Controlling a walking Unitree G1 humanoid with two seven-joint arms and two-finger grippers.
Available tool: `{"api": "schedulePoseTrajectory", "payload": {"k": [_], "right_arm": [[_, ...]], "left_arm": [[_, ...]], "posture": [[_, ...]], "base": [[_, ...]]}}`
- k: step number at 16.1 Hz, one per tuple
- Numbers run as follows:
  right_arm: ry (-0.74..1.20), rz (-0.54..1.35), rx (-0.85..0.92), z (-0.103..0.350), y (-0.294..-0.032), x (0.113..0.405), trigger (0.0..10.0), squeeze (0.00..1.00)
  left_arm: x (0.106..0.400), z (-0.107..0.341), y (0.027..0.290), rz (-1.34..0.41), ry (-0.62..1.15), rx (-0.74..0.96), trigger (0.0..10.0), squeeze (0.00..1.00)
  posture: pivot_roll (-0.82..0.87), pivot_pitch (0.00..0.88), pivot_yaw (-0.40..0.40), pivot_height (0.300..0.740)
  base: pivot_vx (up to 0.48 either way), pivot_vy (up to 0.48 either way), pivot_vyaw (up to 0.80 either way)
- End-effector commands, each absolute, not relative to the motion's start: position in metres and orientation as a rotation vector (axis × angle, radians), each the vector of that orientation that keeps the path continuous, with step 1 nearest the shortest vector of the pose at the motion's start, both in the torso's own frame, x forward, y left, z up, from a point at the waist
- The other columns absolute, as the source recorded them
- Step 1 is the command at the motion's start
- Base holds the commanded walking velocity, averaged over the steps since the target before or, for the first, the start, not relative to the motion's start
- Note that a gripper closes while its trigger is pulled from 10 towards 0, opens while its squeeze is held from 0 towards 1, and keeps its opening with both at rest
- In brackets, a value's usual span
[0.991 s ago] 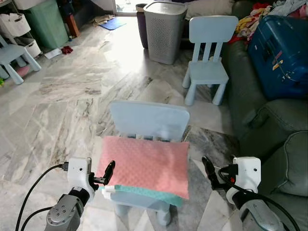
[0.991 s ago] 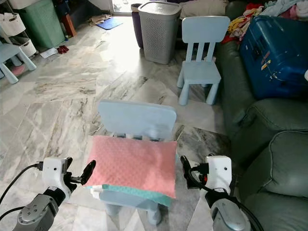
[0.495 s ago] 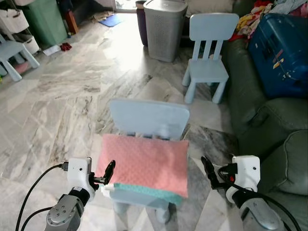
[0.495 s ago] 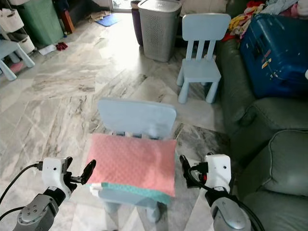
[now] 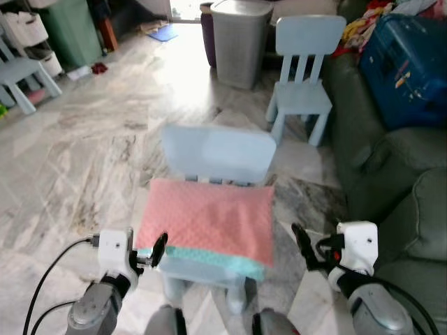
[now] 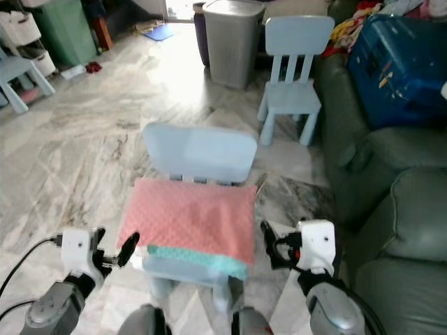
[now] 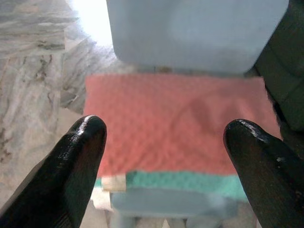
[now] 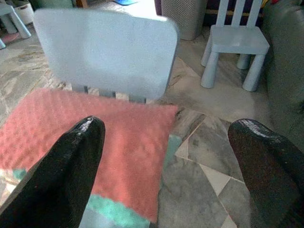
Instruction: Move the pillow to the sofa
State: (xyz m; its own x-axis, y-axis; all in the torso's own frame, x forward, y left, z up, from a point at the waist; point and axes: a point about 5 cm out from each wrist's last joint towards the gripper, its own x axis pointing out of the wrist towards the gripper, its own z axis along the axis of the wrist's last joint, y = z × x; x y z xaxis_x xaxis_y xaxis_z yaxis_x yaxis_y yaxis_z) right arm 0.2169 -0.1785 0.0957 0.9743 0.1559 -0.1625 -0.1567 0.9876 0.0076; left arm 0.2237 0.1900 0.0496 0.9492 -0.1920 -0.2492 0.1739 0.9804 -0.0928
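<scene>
A pink pillow [image 5: 207,218] with a teal edge lies flat on the seat of a small light-blue chair [image 5: 218,152] right in front of me. My left gripper [image 5: 158,249] hangs open just off the pillow's left front corner. My right gripper [image 5: 302,246] is open too, a little beyond the pillow's right edge. Neither one touches the pillow [image 7: 178,126]. The dark green sofa [image 5: 391,164] runs along my right side. Both wrist views look across the pillow [image 8: 90,135] toward the chair back [image 8: 104,52].
A second light-blue chair [image 5: 305,66] and a grey laundry basket [image 5: 241,42] stand farther ahead. A blue suitcase [image 5: 408,59] and clothes lie on the sofa. Marble floor spreads to the left, with a green bin [image 5: 66,31] and another small chair [image 5: 21,73] at the far left.
The view has tilted down and crept closer to the chair, with slight blur; my legs now show at the bottom edge. The pillow has shifted up a little in the view relative to the grippers.
</scene>
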Motion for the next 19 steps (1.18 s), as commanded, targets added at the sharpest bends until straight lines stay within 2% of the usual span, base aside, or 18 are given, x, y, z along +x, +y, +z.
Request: {"api": "schedulePoseTrajectory", "payload": {"k": [1, 19], "right_arm": [[0.175, 0.164, 0.002, 0.094, -0.178, 0.217, 10.0, 0.0], [0.146, 0.2, -0.013, 0.095, -0.173, 0.233, 10.0, 0.0]], "left_arm": [[0.222, 0.048, 0.193, -0.168, 0.274, -0.067, 10.0, 0.0], [0.232, 0.056, 0.204, -0.064, 0.222, -0.012, 10.0, 0.0]], "posture": [[-0.14, 0.119, 0.026, 0.59], [-0.13, 0.123, 0.012, 0.364]], "base": [[0.0, 0.0, 0.0], [0.0, 0.0, 0.0]]}}
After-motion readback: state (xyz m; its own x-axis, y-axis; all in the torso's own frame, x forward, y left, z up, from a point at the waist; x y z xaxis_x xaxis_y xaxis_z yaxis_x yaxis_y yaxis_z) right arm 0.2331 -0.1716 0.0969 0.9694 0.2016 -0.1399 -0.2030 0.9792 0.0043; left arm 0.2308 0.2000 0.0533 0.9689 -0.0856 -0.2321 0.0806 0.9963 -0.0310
